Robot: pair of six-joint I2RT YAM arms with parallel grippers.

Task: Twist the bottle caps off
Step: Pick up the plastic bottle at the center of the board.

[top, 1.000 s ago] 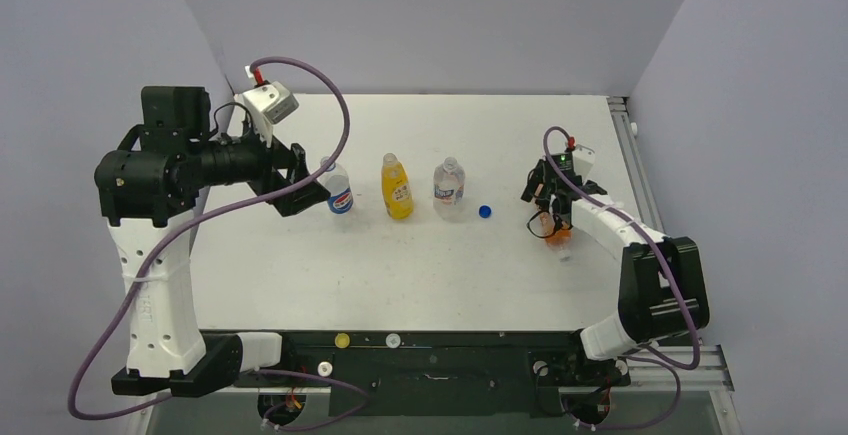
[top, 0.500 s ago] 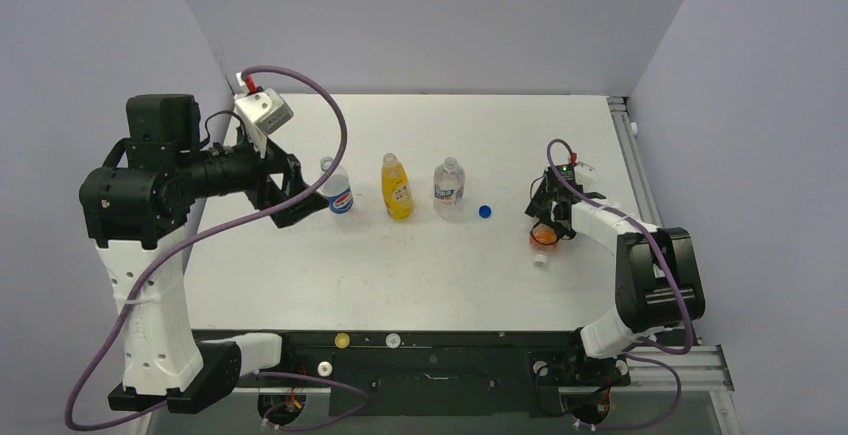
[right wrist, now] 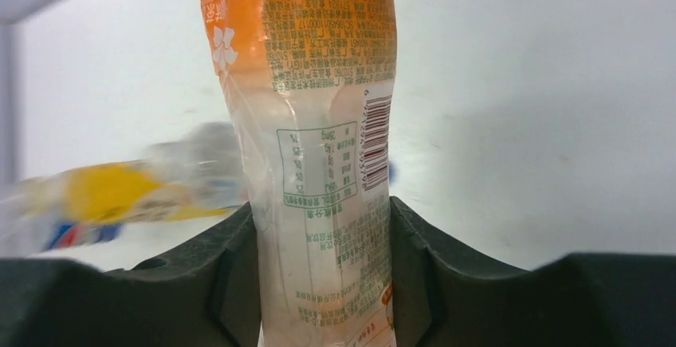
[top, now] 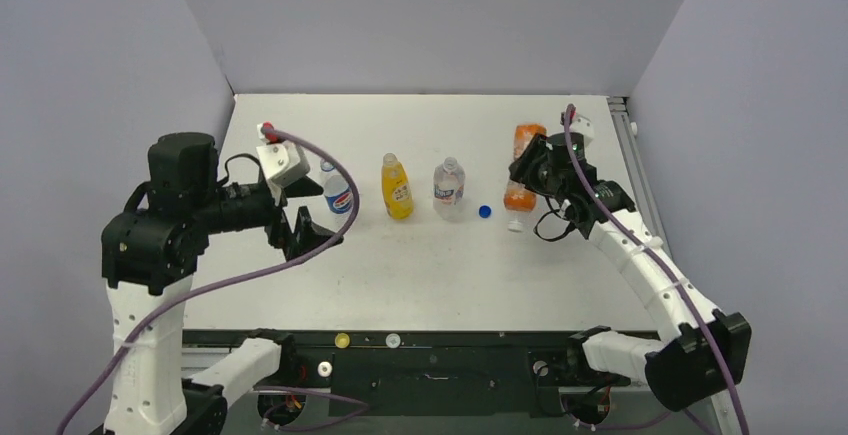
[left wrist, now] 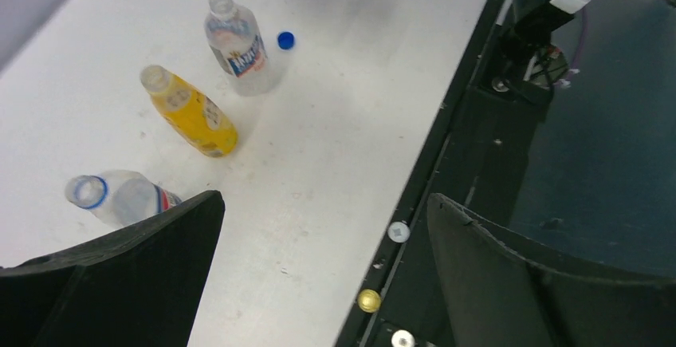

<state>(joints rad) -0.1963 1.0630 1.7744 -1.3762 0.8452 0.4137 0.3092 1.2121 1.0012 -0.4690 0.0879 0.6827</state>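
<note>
Nearest me, on the black rail [top: 450,340] below the desk's [top: 430,275] front edge, lie a yellow cap [top: 342,340] and two white caps [top: 393,340]. Over the desk's near left part my left hand [top: 312,213] hangs spread wide, holding nothing. Just beyond it stands the Pepsi bottle [top: 338,193], mouth open, with a blue ring round its neck and a round red, white and blue logo on its label. To its right, in a row and apart, stand the yellow bottle [top: 397,187] and the water bottle [top: 449,187], both uncapped. The water bottle's blue writing is too blurred to read. The blue cap [top: 484,211] lies on the desk just right of the water bottle. Beyond that, my right hand [right wrist: 319,227] pinches the orange bottle [right wrist: 311,84] across its clear middle, fingers pressed on both sides. A whitish cap [top: 516,225] sits at that bottle's near end, close to the blue cap. Its label shows a white flower, a barcode and fine print I cannot read.
</note>
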